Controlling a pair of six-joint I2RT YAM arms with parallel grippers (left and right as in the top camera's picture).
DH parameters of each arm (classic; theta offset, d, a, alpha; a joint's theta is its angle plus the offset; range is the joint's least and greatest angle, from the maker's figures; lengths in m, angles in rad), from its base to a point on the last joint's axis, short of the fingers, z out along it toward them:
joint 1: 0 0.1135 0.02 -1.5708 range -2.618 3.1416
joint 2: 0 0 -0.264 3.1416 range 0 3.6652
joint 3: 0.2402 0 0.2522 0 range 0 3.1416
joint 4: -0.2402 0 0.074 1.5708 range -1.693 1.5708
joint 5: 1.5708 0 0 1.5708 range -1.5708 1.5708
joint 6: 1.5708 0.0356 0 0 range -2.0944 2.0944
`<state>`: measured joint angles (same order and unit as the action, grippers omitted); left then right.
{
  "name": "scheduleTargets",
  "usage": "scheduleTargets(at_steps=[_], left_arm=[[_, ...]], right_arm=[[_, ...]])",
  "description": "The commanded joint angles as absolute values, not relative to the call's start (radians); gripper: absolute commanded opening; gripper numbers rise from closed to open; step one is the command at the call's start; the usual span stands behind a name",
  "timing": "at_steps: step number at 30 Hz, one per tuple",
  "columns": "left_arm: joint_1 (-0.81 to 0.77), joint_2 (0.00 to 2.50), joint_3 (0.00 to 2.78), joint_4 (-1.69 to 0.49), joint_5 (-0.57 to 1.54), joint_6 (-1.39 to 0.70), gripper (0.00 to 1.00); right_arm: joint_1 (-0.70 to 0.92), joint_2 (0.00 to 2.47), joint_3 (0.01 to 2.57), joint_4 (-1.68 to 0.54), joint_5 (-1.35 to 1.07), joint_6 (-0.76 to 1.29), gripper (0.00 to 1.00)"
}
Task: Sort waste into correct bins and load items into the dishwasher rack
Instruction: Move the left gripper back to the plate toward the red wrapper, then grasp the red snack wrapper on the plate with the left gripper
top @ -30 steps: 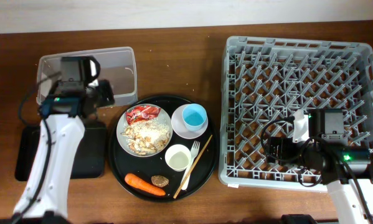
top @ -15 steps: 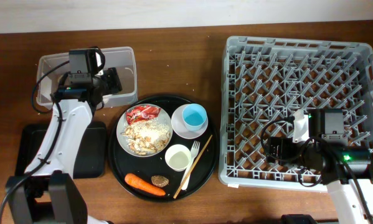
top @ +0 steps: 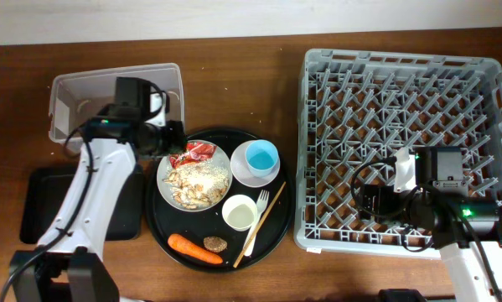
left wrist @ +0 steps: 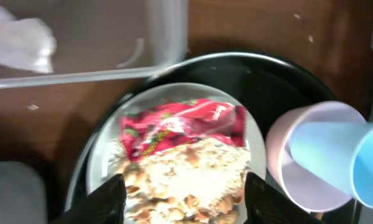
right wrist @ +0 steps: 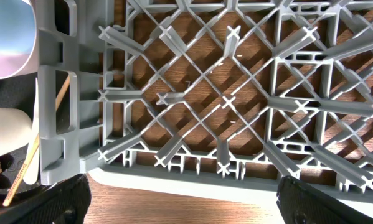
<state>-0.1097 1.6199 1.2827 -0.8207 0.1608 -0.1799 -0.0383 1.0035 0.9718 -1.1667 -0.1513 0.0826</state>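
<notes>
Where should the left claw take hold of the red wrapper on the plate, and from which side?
Pinch the red wrapper from above, across its raised crumpled middle. It lies on the white plate, its lower edge against the rice crumbs, so a side approach would likely drag crumbs along.

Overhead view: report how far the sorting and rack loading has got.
Done: only the white tissue lies in the clear tub. In hand: the left gripper, jaws open, hovers over the red wrapper on the plate. Left: crumbs, carrot, every dish; the dishwasher rack holds no dishes.
</notes>
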Motion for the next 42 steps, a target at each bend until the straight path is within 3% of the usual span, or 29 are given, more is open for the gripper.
scheduleTargets(at_steps=[1,15,18,19,42], left_arm=[[-0.184,1.643,1.252,-0.793,0.085,-0.152,0.60],[-0.310,1.841,1.251,-0.672,-0.027,-0.133,0.59],[-0.310,1.842,1.250,-0.658,-0.025,-0.133,0.44],[-0.313,1.845,1.250,-0.659,-0.023,-0.133,0.44],[-0.340,1.895,1.266,-0.650,-0.088,-0.133,0.45]], right_arm=[[-0.033,1.002,0.989,-1.165,-0.147,0.091,0.99],[-0.033,1.002,0.990,-1.175,-0.147,0.091,0.98],[-0.033,1.002,0.990,-1.175,-0.147,0.091,0.99],[-0.033,1.002,0.990,-1.175,-0.147,0.091,0.99],[-0.033,1.002,0.990,-1.174,-0.147,0.091,0.99]])
